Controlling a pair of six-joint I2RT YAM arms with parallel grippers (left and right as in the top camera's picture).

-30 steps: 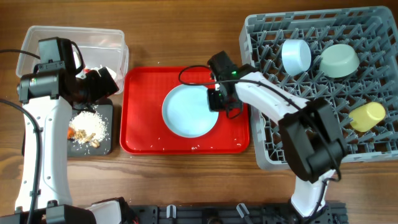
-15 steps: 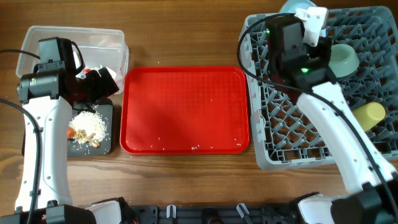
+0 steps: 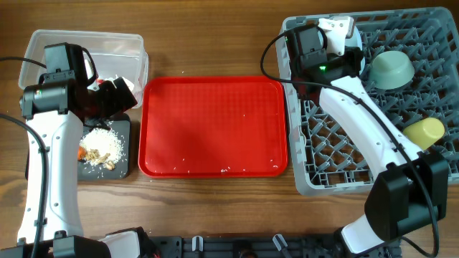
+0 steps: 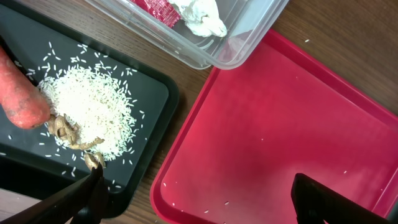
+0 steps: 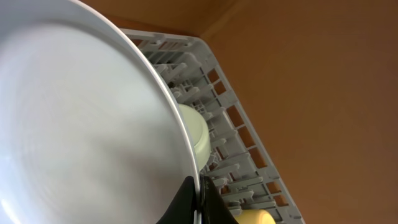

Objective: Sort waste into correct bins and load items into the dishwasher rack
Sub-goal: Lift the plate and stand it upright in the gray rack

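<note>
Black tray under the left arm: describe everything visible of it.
The black tray is shallow and rectangular, with rounded corners and a low raised rim, and looks like matte plastic. It lies flat on the wooden table, beside the red tray. The clear tub is at its far edge, but contact cannot be told. It holds a heap of white rice with stray grains, an orange carrot and brownish scraps.

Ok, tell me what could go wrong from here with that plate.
The right gripper pinches the light blue plate only at its rim, so it may swing or slip. The mint-green bowl sits close by in the dishwasher rack; lowering could knock it. The plate might catch on the upright pegs.
</note>
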